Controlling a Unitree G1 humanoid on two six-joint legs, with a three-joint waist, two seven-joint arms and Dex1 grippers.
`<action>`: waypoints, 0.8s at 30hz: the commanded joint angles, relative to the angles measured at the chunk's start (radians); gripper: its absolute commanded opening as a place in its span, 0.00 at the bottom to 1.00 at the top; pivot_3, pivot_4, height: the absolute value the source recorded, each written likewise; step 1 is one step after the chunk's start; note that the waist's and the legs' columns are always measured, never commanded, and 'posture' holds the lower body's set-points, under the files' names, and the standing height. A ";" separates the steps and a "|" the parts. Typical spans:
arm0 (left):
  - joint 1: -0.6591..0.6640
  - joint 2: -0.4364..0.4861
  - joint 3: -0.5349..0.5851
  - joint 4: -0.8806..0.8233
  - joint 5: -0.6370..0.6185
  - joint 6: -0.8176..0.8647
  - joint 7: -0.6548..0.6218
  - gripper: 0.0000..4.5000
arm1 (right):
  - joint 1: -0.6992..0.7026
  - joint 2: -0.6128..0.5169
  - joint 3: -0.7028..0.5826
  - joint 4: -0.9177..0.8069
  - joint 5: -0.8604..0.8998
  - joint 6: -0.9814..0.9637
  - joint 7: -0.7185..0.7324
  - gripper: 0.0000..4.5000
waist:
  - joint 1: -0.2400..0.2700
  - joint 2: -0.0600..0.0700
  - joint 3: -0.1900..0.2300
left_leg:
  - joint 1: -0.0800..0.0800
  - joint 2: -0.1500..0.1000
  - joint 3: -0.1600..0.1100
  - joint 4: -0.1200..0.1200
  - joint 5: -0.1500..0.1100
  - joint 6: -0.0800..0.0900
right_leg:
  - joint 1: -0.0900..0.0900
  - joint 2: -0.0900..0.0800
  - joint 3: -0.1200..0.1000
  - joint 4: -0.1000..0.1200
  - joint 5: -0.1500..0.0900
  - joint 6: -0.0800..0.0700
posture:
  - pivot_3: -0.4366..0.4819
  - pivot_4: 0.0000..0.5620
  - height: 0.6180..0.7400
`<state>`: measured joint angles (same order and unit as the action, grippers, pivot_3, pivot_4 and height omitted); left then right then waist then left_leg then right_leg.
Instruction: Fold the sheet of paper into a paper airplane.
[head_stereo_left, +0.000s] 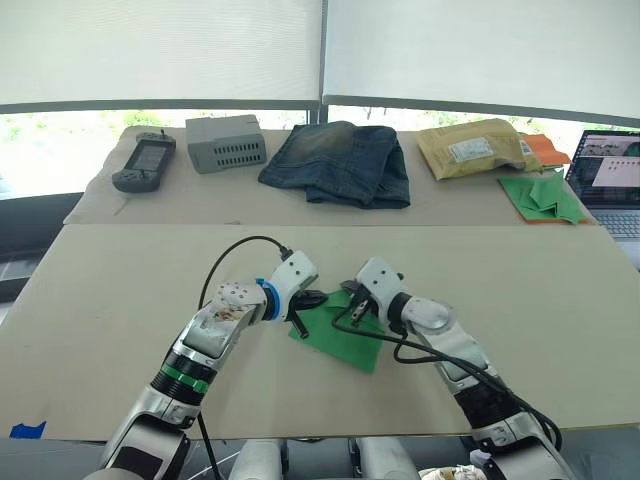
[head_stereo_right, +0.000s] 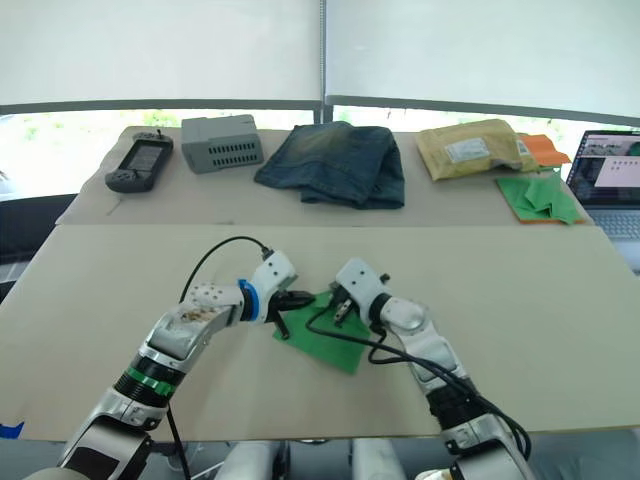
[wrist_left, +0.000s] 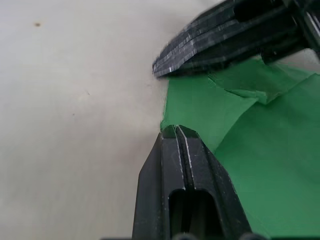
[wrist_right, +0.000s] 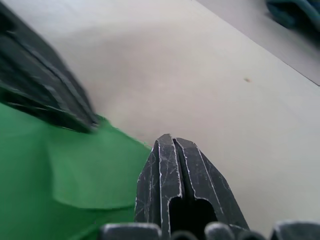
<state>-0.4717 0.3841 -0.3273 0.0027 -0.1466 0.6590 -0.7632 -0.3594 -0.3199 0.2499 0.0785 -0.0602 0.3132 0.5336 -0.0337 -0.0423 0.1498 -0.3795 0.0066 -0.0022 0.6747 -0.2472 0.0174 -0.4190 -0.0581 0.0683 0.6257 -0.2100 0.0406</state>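
The sheet (head_stereo_left: 345, 335) lies flat on the near table (head_stereo_left: 120, 300), a thin, matte, bright green square turned like a diamond, between the two grippers. Its far corner is folded over into a small flap with a soft, uneven crease (wrist_left: 250, 82).

The left gripper (head_stereo_left: 312, 299) rests at the sheet's left edge, its black, scuffed fingers pressed together with a sliver of green edge pinched at the tips (wrist_left: 176, 131). The right gripper (head_stereo_left: 352, 312) sits on the sheet's far part, its ridged black fingers (wrist_right: 172, 150) closed together just beyond the paper's edge, over bare table; I cannot tell whether they grip any paper.

The table is a smooth beige board. On the far table lie a black handheld controller (head_stereo_left: 144, 162), a grey vented box (head_stereo_left: 226, 142), folded blue jeans (head_stereo_left: 340, 162), a crinkled tan mailer (head_stereo_left: 476, 147), a heap of green papers on an orange sheet (head_stereo_left: 545, 195), and a laptop (head_stereo_left: 610, 175).
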 joint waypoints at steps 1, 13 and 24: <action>0.026 -0.001 -0.036 0.016 0.019 0.030 0.001 0.00 | 0.033 -0.031 -0.041 0.045 -0.011 0.050 -0.029 0.00 | 0.001 0.000 0.000 | 0.000 0.000 0.000 0.000 0.000 0.000 | 0.000 0.000 0.000 0.000 0.000 0.000 | 0.48 0.27 0.91; 0.028 0.006 -0.041 0.013 0.018 0.028 -0.005 0.00 | 0.044 -0.003 -0.060 -0.151 0.102 -0.011 0.065 0.00 | 0.003 0.001 0.001 | -0.004 -0.001 0.000 0.000 0.000 0.000 | -0.003 0.000 0.000 -0.001 0.000 0.001 | 0.48 0.27 0.91; 0.045 0.029 -0.016 0.005 0.028 0.030 0.021 0.00 | 0.067 -0.020 0.053 -0.116 0.037 0.047 0.101 0.00 | -0.004 0.001 0.001 | -0.004 0.000 0.000 0.000 0.000 0.000 | -0.003 0.000 0.000 -0.001 0.000 0.001 | 0.48 0.27 0.91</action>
<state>-0.4587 0.3938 -0.3279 -0.0222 -0.1458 0.6587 -0.7529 -0.2979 -0.3332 0.2801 -0.0412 -0.0135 0.3392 0.6264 -0.0373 -0.0415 0.1503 -0.3829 0.0064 -0.0025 0.6746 -0.2472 0.0174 -0.4216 -0.0579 0.0679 0.6248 -0.2104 0.0412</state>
